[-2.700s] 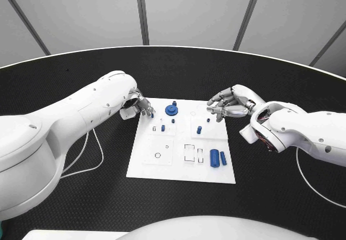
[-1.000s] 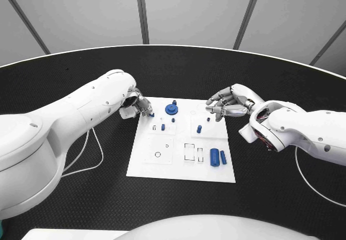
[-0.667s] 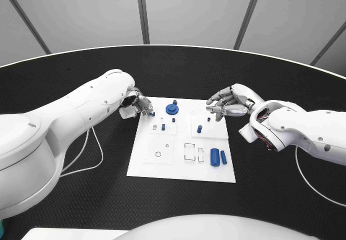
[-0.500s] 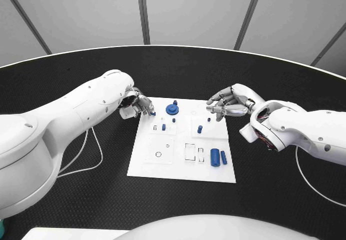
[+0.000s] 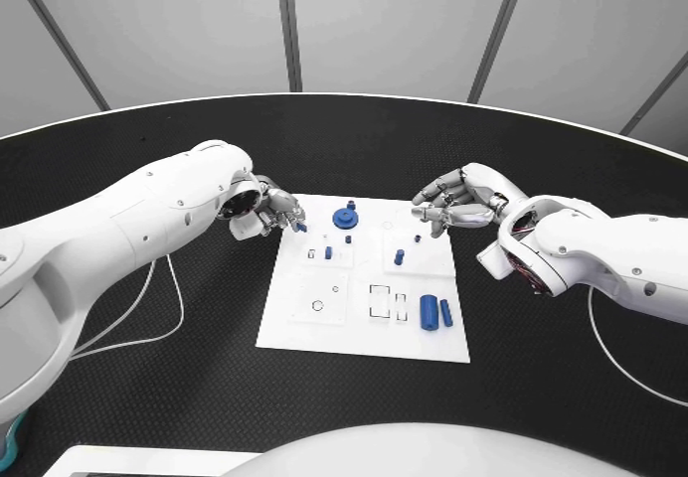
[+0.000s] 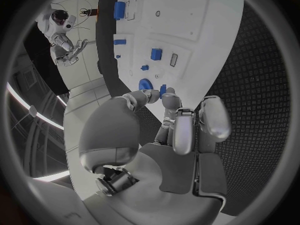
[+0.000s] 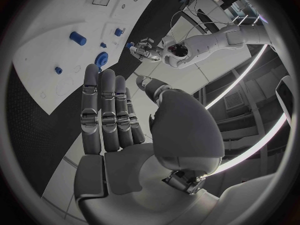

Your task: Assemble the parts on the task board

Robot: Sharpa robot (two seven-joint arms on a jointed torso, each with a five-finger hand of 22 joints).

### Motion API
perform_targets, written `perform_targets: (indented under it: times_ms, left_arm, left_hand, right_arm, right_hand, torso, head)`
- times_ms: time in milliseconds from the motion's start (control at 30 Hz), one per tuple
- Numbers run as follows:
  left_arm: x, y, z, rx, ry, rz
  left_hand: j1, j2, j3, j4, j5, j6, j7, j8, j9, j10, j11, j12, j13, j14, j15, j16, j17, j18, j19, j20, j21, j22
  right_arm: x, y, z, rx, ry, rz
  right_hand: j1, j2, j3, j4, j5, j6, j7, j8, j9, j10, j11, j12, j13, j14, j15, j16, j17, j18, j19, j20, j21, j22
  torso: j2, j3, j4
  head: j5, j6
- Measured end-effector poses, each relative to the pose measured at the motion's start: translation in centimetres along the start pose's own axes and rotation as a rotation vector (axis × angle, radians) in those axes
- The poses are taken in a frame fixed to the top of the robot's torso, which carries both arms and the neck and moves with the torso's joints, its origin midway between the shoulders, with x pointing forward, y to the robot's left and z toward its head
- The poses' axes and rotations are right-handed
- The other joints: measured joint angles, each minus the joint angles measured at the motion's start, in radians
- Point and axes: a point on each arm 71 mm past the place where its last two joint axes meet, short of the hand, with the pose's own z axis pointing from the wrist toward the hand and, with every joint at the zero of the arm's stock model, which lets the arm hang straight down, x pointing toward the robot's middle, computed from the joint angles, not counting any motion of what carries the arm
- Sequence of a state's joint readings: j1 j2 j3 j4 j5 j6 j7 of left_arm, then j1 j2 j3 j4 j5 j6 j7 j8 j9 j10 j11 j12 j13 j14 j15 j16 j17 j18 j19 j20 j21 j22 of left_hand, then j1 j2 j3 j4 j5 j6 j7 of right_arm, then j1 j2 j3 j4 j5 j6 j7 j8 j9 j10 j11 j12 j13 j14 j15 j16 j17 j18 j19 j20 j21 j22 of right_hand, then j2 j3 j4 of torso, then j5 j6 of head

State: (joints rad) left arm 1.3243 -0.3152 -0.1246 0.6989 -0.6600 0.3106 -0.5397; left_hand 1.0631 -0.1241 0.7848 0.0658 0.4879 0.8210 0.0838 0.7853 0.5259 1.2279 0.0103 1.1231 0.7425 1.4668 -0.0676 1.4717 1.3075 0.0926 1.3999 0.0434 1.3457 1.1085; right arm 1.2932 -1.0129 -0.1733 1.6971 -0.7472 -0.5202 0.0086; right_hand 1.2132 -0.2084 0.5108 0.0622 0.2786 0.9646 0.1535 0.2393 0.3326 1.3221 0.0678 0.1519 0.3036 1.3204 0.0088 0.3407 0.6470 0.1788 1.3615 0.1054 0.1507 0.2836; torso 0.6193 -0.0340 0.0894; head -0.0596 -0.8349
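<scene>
The white task board [image 5: 344, 333] lies mid-table. On it stand a round blue knob [image 5: 344, 217] and small blue pegs [image 5: 327, 252] [image 5: 399, 257]; two blue cylinders [image 5: 428, 310] lie near its right edge. My left hand [image 5: 269, 213] hovers at the board's far left corner, fingers curled, pinching a small blue part [image 5: 300, 226], seen at its fingertips [image 6: 162, 90] in the left wrist view. My right hand [image 5: 450, 210] hangs over the far right corner with fingers apart and nothing in it; a tiny blue peg [image 5: 418, 237] stands just below its fingertips. Its straight fingers [image 7: 103, 110] rise above the board [image 7: 44, 40].
Rectangular slots [image 5: 380, 301] and a round hole [image 5: 317, 306] sit in the board's near half. A white cable [image 5: 151, 308] loops on the black table at the left, another cable [image 5: 609, 343] at the right. The table's curved rim [image 5: 344, 96] runs behind.
The head view has shifted slightly. Both hands stay at nearly the same places by the board's far corners, and no part on the board has moved.
</scene>
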Motion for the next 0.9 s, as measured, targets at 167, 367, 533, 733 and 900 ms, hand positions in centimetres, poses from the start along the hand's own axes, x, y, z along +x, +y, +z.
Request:
perform_targets:
  times_ms: [167,367,533,733,900]
  left_arm:
    - [0.0,0.5,-0.5,0.017,-0.026,0.017]
    - [0.2,0.7,-1.0,0.054,-0.071,0.067]
    - [0.6,0.5,-1.3,0.096,-0.103,0.127]
    - [1.7,0.1,-1.3,0.115,-0.087,0.185]
    - [2.4,-0.3,-1.3,0.112,-0.057,0.232]
  left_hand:
    - [-0.004,-0.004,-0.003,-0.003,0.015,0.001,-0.001,0.000,0.003,0.000,0.000,0.000,0.003,0.000,0.000,0.000,0.000,0.000,0.003,-0.003,0.000,0.003]
    - [-0.010,-0.009,-0.003,-0.003,0.034,0.005,0.002,0.001,0.006,0.000,0.000,0.004,0.010,-0.002,-0.002,0.000,0.000,0.000,0.006,-0.006,0.005,0.008]
    - [-0.016,-0.015,0.009,-0.020,0.046,0.011,-0.004,0.001,0.006,0.009,-0.002,0.004,0.014,-0.001,-0.006,0.000,0.000,0.000,0.006,-0.006,0.010,0.014]
    - [-0.016,-0.015,0.013,-0.024,0.050,0.012,-0.005,0.000,0.005,0.009,-0.002,0.004,0.016,0.000,-0.007,0.000,0.000,0.000,0.006,-0.006,0.010,0.014]
    - [-0.016,-0.015,0.014,-0.024,0.058,0.012,-0.005,0.002,0.005,0.009,-0.002,0.008,0.019,0.000,-0.007,0.000,0.000,0.000,0.010,-0.009,0.010,0.017]
  right_arm:
    - [-0.1,-0.1,0.0,0.002,-0.004,-0.001]
    - [-0.3,-0.2,-0.1,0.004,-0.007,-0.002]
    - [-0.3,-0.2,-0.1,0.003,-0.008,-0.002]
    - [-0.3,-0.2,-0.2,0.003,-0.008,-0.002]
    - [-0.3,-0.2,-0.1,0.001,-0.007,-0.001]
  right_hand:
    - [0.000,0.000,0.000,0.000,0.000,0.000,0.000,0.000,0.000,0.000,0.000,0.000,0.000,0.000,0.000,0.000,0.000,0.000,0.000,0.000,0.000,0.000]
    - [0.000,0.000,0.000,0.000,0.000,0.000,0.000,0.000,0.000,0.000,0.000,0.000,0.002,0.000,0.000,0.000,0.003,0.000,0.000,0.000,0.000,-0.002]
    - [0.000,0.000,0.000,0.000,0.000,0.000,0.000,0.000,0.000,0.000,0.000,0.000,0.003,0.000,0.000,0.000,0.003,0.000,0.000,0.000,0.000,-0.002]
    - [0.000,0.000,0.000,0.000,0.000,0.000,0.000,0.000,0.000,0.000,0.000,0.000,0.002,0.000,0.000,0.000,0.003,0.000,0.000,0.000,0.000,-0.001]
    - [0.000,0.000,0.000,0.000,0.000,0.000,0.000,0.000,0.000,0.000,0.000,0.000,0.002,0.000,0.000,0.000,0.003,0.000,0.000,0.000,0.000,-0.001]
  torso:
    - [-0.005,0.0004,0.0056]
    - [-0.007,0.0007,0.0089]
    - [-0.005,0.0002,0.0080]
    - [-0.002,0.0000,0.0048]
    - [-0.003,0.0017,0.0031]
  head:
    - [-0.003,-0.004]
    - [-0.002,-0.006]
    - [0.002,-0.005]
    - [0.006,-0.005]
    - [0.007,-0.008]
